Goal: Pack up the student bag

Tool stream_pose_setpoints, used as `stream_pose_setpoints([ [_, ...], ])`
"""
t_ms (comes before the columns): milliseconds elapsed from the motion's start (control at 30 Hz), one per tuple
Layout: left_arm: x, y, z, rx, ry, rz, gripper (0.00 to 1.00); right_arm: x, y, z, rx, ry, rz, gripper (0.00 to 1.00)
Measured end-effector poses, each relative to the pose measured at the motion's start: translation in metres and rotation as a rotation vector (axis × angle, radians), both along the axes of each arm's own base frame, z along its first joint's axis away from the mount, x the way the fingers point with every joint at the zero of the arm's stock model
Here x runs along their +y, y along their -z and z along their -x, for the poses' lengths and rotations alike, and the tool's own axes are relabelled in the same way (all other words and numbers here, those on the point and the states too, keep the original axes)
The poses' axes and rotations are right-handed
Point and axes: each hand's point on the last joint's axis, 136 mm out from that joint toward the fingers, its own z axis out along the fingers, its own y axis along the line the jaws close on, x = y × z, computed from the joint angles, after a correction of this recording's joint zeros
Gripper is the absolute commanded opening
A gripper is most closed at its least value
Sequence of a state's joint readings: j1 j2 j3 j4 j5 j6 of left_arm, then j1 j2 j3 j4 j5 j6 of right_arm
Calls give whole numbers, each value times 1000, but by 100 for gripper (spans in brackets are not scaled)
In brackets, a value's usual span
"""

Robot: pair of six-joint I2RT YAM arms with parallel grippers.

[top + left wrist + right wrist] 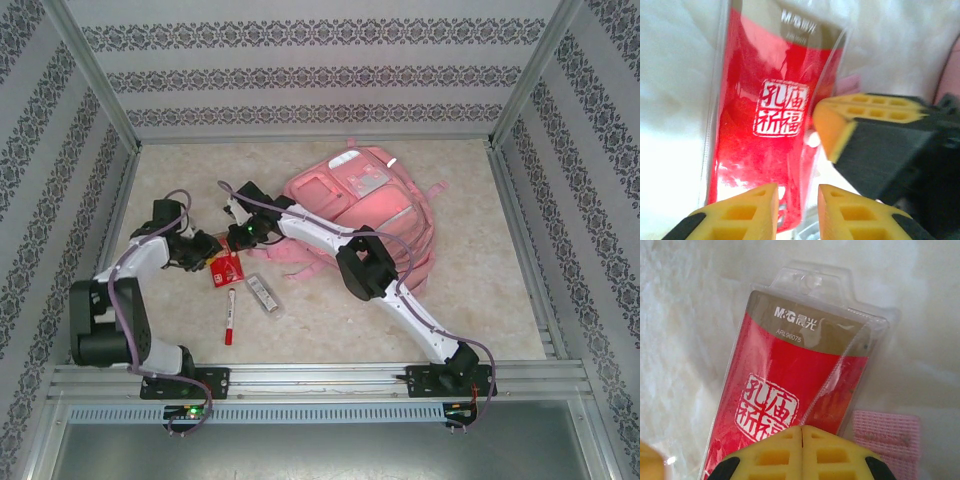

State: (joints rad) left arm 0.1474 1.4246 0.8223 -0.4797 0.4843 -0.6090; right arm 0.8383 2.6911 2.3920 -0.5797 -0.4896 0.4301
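The student bag (365, 200), a big pink backpack, lies at the back middle of the table. In front of it and to the left lies a red packet (226, 270) in clear plastic with a white seal print (780, 107). My left gripper (798, 192) is open, its yellow fingertips apart astride the packet's near edge. My right gripper (802, 429) reaches in from the bag's side and is shut, pads pressed together where a fold of the packet's clear plastic (830, 380) runs into the seam. Both grippers meet over the packet in the top view, the left (205, 252) and the right (237, 238).
A red marker (229, 315) and a small clear box (263, 294) lie just in front of the packet. A pink strap (887, 437) of the bag lies beside the packet. Metal rails and patterned walls close in the table.
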Motion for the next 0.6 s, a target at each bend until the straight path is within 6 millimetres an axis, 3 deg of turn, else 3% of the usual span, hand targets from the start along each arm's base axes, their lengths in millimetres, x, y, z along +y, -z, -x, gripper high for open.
stream_pose_setpoints([
  [100, 3, 2, 1, 15, -9, -5, 26, 1, -1, 4, 27, -10, -16, 0],
  [267, 5, 42, 13, 160, -14, -6, 29, 3, -7, 9, 88, -10, -47, 0],
  [333, 6, 49, 17, 186, -17, -12, 28, 2, -11, 8, 109, 2, -56, 12],
  [600, 7, 54, 18, 203, -20, -8, 10, -4, -41, 13, 131, 40, -65, 31],
])
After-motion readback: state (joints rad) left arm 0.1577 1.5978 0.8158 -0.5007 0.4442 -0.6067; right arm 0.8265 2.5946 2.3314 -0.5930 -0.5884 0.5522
